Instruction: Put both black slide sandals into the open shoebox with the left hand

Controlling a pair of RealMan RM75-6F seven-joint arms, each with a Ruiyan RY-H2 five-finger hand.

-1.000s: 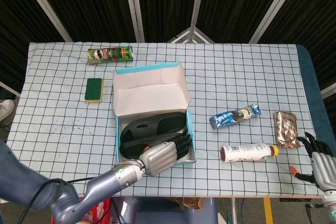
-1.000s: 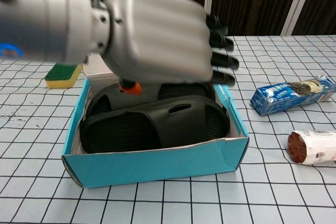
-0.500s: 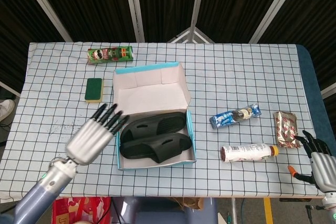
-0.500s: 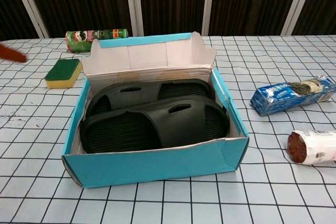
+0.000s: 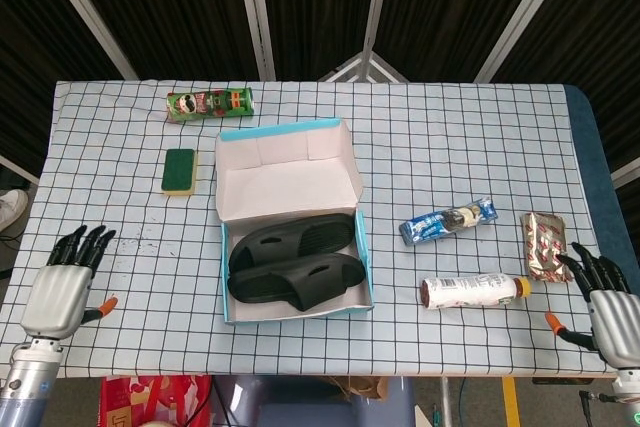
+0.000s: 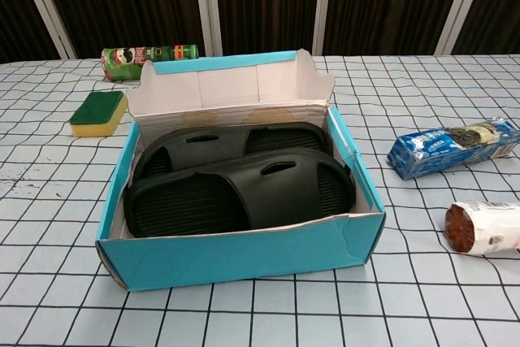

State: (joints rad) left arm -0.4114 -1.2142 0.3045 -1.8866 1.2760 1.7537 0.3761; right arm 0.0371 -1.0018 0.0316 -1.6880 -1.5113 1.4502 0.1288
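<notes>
While both black slide sandals (image 5: 293, 262) lie in the shoebox (image 5: 297, 222) mid-frame, head view shows left robot hand (image 5: 62, 287) lower left, right robot hand (image 5: 606, 297) lower right (both empty, fingers spread). Chest view: sandals side by side inside shoebox, center.

the left hand (image 5: 62, 287) is hovering at the near left corner in the head view, back facing up, fingers (image 5: 84, 242) straight and slightly spread, holding nothing. the right hand (image 5: 606, 299) is hovering at the near right corner, fingers apart, also holding nothing. neither hand is showing in the chest view.
</notes>
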